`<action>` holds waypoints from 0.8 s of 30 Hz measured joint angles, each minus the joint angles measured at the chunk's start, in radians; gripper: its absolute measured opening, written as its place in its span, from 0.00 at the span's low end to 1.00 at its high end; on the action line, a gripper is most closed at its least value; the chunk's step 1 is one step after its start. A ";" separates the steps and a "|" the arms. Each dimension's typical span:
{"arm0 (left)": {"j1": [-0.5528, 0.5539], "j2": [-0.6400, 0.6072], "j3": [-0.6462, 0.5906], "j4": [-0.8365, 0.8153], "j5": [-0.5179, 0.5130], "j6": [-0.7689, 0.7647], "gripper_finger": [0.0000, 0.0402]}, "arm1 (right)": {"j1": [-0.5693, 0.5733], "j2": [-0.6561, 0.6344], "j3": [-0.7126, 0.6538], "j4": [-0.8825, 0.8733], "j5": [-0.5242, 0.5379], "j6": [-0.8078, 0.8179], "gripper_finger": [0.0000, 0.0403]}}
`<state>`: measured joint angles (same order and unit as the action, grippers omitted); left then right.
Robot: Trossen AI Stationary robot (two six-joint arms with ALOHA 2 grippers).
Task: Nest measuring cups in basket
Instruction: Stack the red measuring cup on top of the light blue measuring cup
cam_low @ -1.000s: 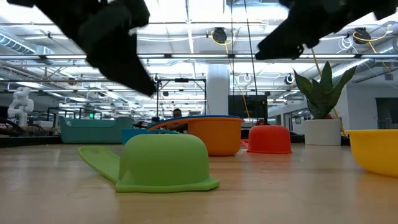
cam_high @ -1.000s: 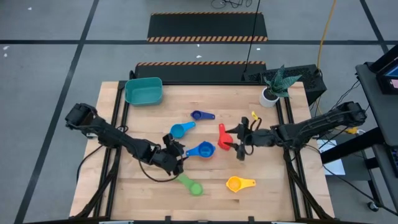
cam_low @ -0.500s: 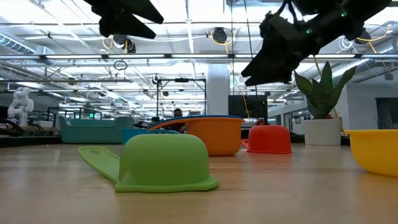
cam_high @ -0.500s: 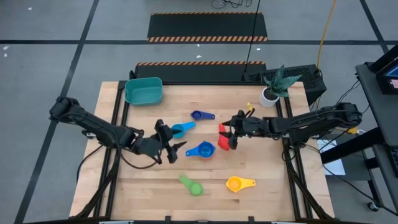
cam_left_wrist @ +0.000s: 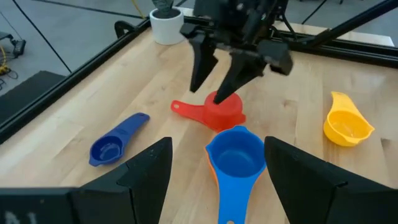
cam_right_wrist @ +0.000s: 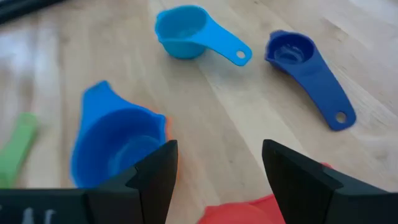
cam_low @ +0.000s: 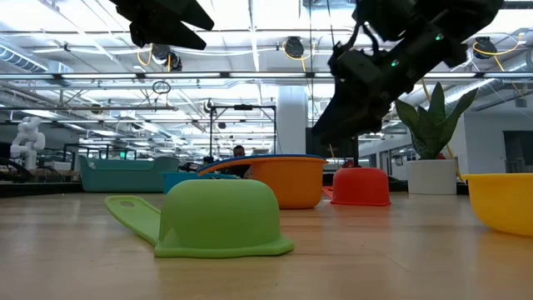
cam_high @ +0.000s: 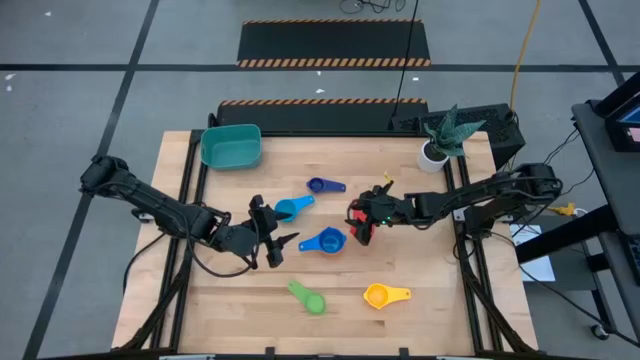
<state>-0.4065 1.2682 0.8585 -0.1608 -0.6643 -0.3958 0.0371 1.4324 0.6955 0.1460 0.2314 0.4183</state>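
Observation:
The teal basket (cam_high: 231, 146) stands at the table's far left. The blue cup (cam_high: 325, 241) sits inside the orange cup (cam_left_wrist: 213, 172) at mid table. The red cup (cam_high: 357, 208) lies mouth down just to their right. The light blue cup (cam_high: 291, 208), dark blue cup (cam_high: 325, 185), green cup (cam_high: 308, 298) and yellow cup (cam_high: 385, 295) lie apart on the wood. My left gripper (cam_high: 279, 248) is open and empty just left of the blue cup. My right gripper (cam_high: 361, 228) is open above the red cup (cam_left_wrist: 219, 112), which also shows between its fingers in the right wrist view (cam_right_wrist: 249, 211). My right gripper hangs open over the red cup, slanting down from the table's right. One fingertip (cam_left_wrist: 219, 98) is at the cup's upturned bottom. Whether it touches, I cannot tell.
A small white plant pot (cam_high: 434, 153) with a spiky plant stands at the far right corner. Black frame rails run along the table's left and right edges. Bare wood lies at the near left and between the basket and the cups.
My right gripper has gone toward the table's left and down, from beside the red cup to over it, staying open. My left gripper has risen and drawn back from near the green cup toward the far left, ending beside the blue cup. No cup has moved.

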 joint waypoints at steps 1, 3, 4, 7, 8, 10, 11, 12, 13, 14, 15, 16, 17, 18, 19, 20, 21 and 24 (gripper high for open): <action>-0.001 0.000 0.000 0.000 0.000 0.000 0.64 | -0.007 0.011 0.002 0.004 0.000 -0.009 0.56; -0.001 0.000 0.000 0.002 0.000 0.000 0.64 | -0.026 0.033 0.002 0.000 0.000 -0.018 0.56; -0.001 0.000 0.000 0.003 0.000 0.000 0.64 | -0.037 0.046 0.001 0.000 0.000 -0.018 0.56; 0.000 0.000 0.000 0.010 0.000 -0.006 0.64 | -0.061 0.080 0.001 -0.002 -0.004 -0.023 0.56; 0.000 0.000 0.000 0.009 0.000 -0.009 0.64 | -0.067 0.089 0.001 0.000 -0.015 -0.028 0.56; 0.000 0.000 0.000 0.009 0.000 -0.010 0.64 | -0.076 0.105 0.001 -0.015 -0.027 -0.032 0.56; 0.000 0.000 0.000 0.009 0.000 -0.010 0.64 | -0.078 0.107 0.001 -0.034 -0.027 -0.030 0.56; 0.000 0.000 0.000 0.009 0.000 -0.014 0.64 | -0.080 0.106 0.001 -0.054 -0.027 -0.027 0.56; -0.001 0.000 0.000 0.008 0.000 -0.019 0.64 | -0.082 0.105 0.001 -0.073 -0.027 -0.022 0.56; 0.000 0.000 0.000 0.008 0.000 -0.026 0.64 | -0.082 0.104 0.001 -0.094 -0.027 -0.015 0.56; -0.001 0.000 0.000 0.008 0.000 -0.029 0.64 | -0.082 0.101 0.002 -0.117 -0.027 -0.011 0.56; -0.001 0.000 0.000 0.008 0.000 -0.032 0.64 | -0.082 0.096 0.003 -0.145 -0.028 -0.005 0.56; -0.002 0.000 0.000 0.008 0.000 -0.034 0.64 | -0.082 0.094 0.003 -0.169 -0.042 0.002 0.56; -0.004 0.000 0.000 0.008 0.000 -0.040 0.64 | -0.082 0.093 0.003 -0.188 -0.061 0.012 0.56; -0.007 0.000 0.000 0.008 0.000 -0.050 0.64 | -0.082 0.093 0.003 -0.205 -0.080 0.022 0.56; -0.011 0.000 0.000 0.008 0.000 -0.062 0.64 | -0.082 0.094 0.004 -0.223 -0.102 0.035 0.56; -0.016 0.000 0.000 0.008 0.002 -0.072 0.64 | -0.082 0.093 0.004 -0.243 -0.109 0.049 0.56; -0.033 0.001 0.000 0.008 0.010 -0.094 0.64 | -0.075 0.094 0.001 -0.293 -0.132 0.092 0.56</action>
<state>-0.4399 1.2690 0.8585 -0.1528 -0.6544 -0.4897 -0.0377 1.5261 0.6960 -0.1469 0.0997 0.5098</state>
